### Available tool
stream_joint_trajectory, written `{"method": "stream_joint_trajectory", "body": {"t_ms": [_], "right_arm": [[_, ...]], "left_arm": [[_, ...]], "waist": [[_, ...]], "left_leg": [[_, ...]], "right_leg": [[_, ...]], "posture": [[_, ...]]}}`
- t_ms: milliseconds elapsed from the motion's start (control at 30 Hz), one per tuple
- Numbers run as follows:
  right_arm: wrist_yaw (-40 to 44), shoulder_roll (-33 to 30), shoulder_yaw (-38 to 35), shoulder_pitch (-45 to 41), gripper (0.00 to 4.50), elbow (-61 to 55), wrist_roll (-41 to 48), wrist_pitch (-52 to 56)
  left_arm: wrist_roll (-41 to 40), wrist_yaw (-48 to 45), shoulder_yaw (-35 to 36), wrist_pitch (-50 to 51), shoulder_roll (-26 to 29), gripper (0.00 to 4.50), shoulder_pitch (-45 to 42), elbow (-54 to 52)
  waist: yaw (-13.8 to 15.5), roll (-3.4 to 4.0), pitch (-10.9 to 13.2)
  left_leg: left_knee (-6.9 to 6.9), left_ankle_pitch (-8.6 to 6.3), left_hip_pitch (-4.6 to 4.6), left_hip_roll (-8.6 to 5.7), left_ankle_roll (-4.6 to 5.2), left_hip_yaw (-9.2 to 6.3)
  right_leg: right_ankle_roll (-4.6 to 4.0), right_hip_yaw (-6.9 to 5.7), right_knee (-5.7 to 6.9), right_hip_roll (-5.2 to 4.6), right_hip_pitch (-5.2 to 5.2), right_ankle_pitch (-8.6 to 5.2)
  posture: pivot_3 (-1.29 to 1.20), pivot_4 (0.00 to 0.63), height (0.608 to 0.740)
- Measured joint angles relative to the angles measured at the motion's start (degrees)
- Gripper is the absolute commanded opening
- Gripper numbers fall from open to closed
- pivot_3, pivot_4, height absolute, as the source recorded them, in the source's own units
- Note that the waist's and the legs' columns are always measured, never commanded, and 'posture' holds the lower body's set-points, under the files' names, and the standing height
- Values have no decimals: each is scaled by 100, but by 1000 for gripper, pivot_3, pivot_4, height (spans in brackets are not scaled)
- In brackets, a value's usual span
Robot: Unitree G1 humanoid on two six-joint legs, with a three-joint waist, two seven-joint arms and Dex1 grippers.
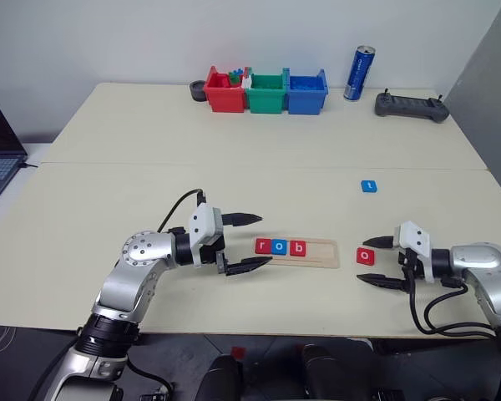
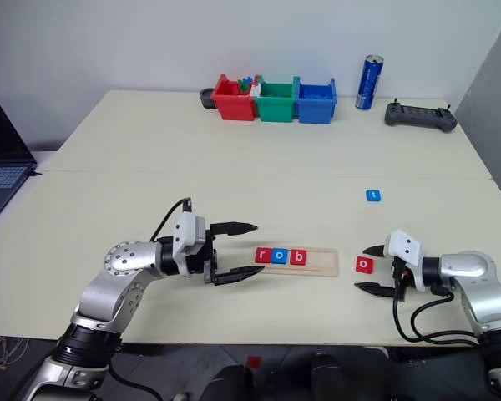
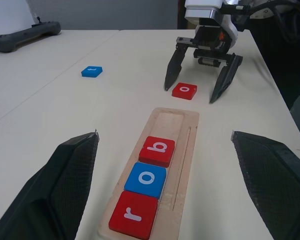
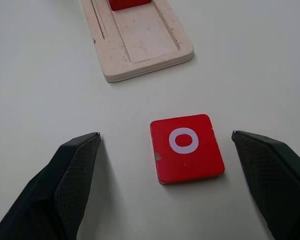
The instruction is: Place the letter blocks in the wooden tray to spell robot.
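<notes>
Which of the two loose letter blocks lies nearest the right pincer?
The red o block, flat on the table between the open right pincer's fingers; the blue t block lies farther back.

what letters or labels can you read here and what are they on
"r" on the red tile at the wooden tray's end
"o" on the blue tile next to it
"b" on the red tile after that
"o" on the loose red tile on the table
Blue tile farther off: letter too small to read
Blue can: print unreadable

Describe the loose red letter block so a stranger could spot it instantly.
Find the wooden tray near the table's front edge. Just past its empty end lies a red o block between the right gripper's open fingers, unlike the blue block lying farther back.
</notes>
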Motion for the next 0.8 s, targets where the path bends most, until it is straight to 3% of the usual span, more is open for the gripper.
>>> {"method": "stream_joint_trajectory", "body": {"t_ms": [67, 167, 400, 800], "right_arm": [[0, 2, 1, -57, 4485, 79, -17, -5], [3, 2, -2, -71, 3988, 116, -15, -11], [13, 1, -8, -67, 1518, 117, -7, -9], [39, -18, -9, -154, 1447, -220, 156, 285]], "left_arm": [[-1, 0, 0, 0, 1, 4500, 1, -4], [-2, 3, 0, 3, 2, 4500, 9, -14], [-3, 6, 0, 11, 3, 4500, 28, -76], [-3, -16, 0, 11, 8, 4500, 27, -75]], "waist": [[2, 0, 0], [2, 0, 0], [2, 0, 0], [-11, 1, 0]], "left_leg": [[0, 0, 0, 0, 0, -1], [0, 0, 0, 0, 0, -1], [0, 0, 0, 0, 0, -1], [0, 0, 0, 0, 0, -1]], "right_leg": [[0, -1, 0, 0, 0, 0], [0, 0, 0, 0, 0, 0], [0, -1, 1, 0, 0, 0], [0, 0, 4, 0, -1, 0]], "posture": [[0, 150, 740], [0, 150, 740], [0, 150, 740], [0, 150, 740]]}}
